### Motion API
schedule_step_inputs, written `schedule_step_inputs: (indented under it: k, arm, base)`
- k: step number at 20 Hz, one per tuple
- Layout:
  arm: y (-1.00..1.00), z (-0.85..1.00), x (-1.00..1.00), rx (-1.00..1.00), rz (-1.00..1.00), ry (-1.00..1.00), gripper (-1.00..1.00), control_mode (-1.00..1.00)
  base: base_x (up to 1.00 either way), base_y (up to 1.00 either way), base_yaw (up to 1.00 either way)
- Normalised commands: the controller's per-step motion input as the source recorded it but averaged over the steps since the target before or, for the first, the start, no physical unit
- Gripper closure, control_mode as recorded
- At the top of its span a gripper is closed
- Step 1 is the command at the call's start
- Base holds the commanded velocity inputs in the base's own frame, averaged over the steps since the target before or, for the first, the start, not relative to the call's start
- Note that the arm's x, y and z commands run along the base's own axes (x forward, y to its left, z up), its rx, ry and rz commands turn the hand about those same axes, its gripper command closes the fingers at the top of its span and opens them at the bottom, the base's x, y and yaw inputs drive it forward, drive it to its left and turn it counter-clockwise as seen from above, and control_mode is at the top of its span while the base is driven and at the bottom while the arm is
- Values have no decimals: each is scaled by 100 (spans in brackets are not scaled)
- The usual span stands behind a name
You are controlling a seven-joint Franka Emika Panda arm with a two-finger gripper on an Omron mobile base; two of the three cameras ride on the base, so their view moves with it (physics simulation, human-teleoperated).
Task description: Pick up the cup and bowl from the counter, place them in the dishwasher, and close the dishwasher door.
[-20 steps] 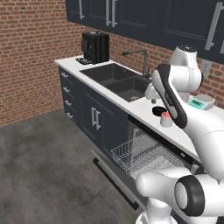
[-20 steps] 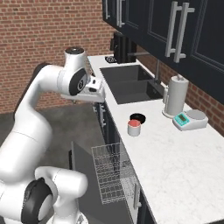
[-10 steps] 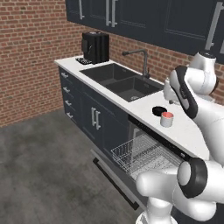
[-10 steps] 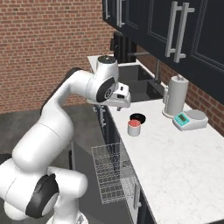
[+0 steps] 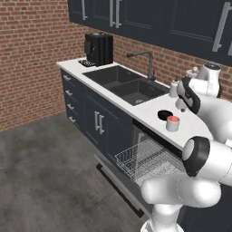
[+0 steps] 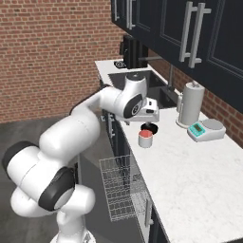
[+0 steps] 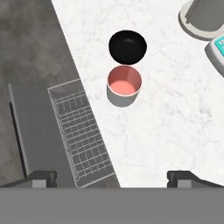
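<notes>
Arm (image 6: 109, 102) has swung over the counter (image 6: 190, 166), jaws apart above cup (image 7: 124, 86) and bowl (image 7: 127, 46).

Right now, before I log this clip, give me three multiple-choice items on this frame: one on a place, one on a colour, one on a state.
1. Where is the cup?
A. in the sink
B. on the counter beside the bowl
C. in the dishwasher rack

2. What colour is the cup's inside?
A. red-pink
B. blue
C. green

3. How is the dishwasher door?
A. shut
B. missing
C. dropped open, with the wire rack pulled out

Answers:
1 B: the hand view shows the cup on the white stone next to the black bowl.
2 A: its interior shows pink from above.
3 C: the dark panel lies flat under the extended rack.
</notes>
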Motion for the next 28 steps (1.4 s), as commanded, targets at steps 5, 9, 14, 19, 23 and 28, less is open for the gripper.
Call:
schedule_step_inputs:
  k: [5, 9, 14, 19, 23, 28]
  arm:
    - [0, -59, 64, -22, -1, 1, -100, -100]
    - [1, -27, 30, -20, -1, 0, -100, -100]
    - [0, -13, 1, -11, -1, 0, -100, -100]
    - [0, -19, 0, 0, 0, 0, -100, -100]
    - [17, -23, 2, 0, 0, 0, -100, -100]
    - [23, -21, 14, 0, 0, 0, -100, -100]
  base:
    - [0, 0, 0]
    - [0, 0, 0]
    - [0, 0, 0]
    - [0, 0, 0]
    - [0, 0, 0]
    - [0, 0, 0]
